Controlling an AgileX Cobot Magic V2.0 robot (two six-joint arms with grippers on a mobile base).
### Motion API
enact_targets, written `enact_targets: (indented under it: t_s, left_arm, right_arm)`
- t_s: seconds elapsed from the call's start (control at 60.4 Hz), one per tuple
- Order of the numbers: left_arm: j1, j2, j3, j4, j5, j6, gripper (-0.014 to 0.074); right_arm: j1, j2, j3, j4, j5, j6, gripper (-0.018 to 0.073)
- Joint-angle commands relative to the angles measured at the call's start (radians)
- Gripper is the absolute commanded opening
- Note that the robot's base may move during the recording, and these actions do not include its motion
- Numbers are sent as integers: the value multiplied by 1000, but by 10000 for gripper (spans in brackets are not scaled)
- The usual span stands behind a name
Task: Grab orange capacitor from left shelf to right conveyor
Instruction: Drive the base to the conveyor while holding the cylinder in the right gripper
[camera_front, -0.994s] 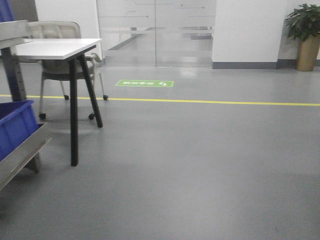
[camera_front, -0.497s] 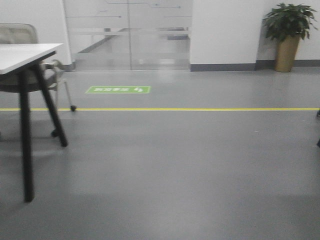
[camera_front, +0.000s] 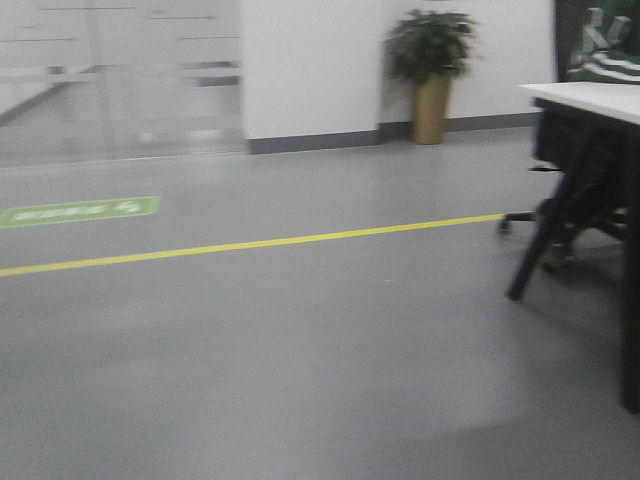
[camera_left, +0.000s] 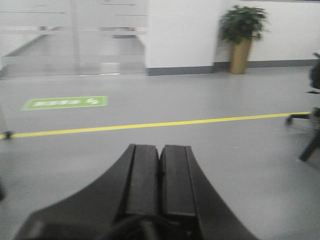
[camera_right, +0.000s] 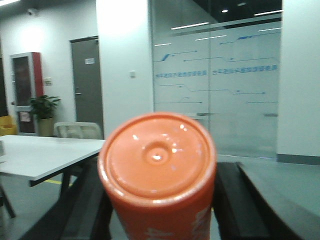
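right tool (camera_right: 160, 215) clamped on capacitor (camera_right: 157, 155) | left tool (camera_left: 160, 165) shut, empty | risk: I reckon a jolt on the way shakes it loose, conveyor not in sight

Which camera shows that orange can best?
The right wrist view: the orange capacitor sits close up, top toward the lens, held in the right pincer. The front and left wrist views show none of it.

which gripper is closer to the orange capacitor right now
Right. The right gripper has the orange capacitor clamped between its fingers; the left gripper is shut and empty, with only floor ahead and no capacitor in its view.
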Motion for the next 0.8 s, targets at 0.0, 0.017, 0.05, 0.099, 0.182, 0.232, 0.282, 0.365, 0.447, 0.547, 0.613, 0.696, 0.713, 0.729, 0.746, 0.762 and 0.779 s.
enact_targets:
  t_s: [0.0,0.017,0.05,0.099,0.182,0.232,0.282,0.365,0.447,0.547,0.613,0.696,0.713,0.729,0.746,0.762,0.779]
  left_arm:
    - [-2,-7,22,-3,-88,0,-126]
    - [-2,-7,22,-3,-88,0,-126]
    - [-2,-7,22,-3,-88,0,-126]
    - [-2,-7,22,-3,-88,0,-126]
    - [-2,-7,22,-3,-88,0,-126]
    - [-2,-7,22,-3,-88,0,-126]
    - [-2,-7,22,-3,-88,0,-126]
    - [-2,-7,22,-3,-88,0,-126]
    - [-2,-7,22,-3,-88,0,-126]
    - [-2,-7,22,-3,-88,0,-126]
    - [-2,-7,22,-3,-88,0,-126]
    - [-2,-7,22,-3,-88,0,-126]
    - [-2,-7,22,-3,-88,0,-126]
    - [-2,-7,22,-3,-88,0,-126]
    - [-2,-7,22,-3,-88,0,-126]
    - [-2,-7,22,-3,-88,0,-126]
    - [-2,-7,22,-3,-88,0,-126]
  right_arm:
    - [-1,-13,-27,-13,-91,-11,49]
    - [-1,-13,-27,-13,-91,-11,49]
    - [-1,-13,-27,-13,-91,-11,49]
    - [-1,-13,-27,-13,-91,-11,49]
    - [-1,-13,-27,-13,-91,-11,49]
    - [-1,-13,-27,-13,-91,-11,49]
    - [-1,-13,-27,-13,-91,-11,49]
    - [-1,-13,-27,-13,-91,-11,49]
    - [-1,-13,-27,-13,-91,-11,49]
    - [-1,-13,-27,-13,-91,-11,49]
    - [-1,-13,-27,-13,-91,-11,49]
    - [-1,-13,-27,-13,-91,-11,49]
    - [-1,-13,-27,-13,-91,-11,49]
    - [-1,-13,-27,-13,-91,-11,49]
    - [-1,-13,-27,-13,-91,-11,49]
    - [-1,-13,-27,-13,-91,-11,49]
    - [-1,-13,-27,-13,-91,-11,49]
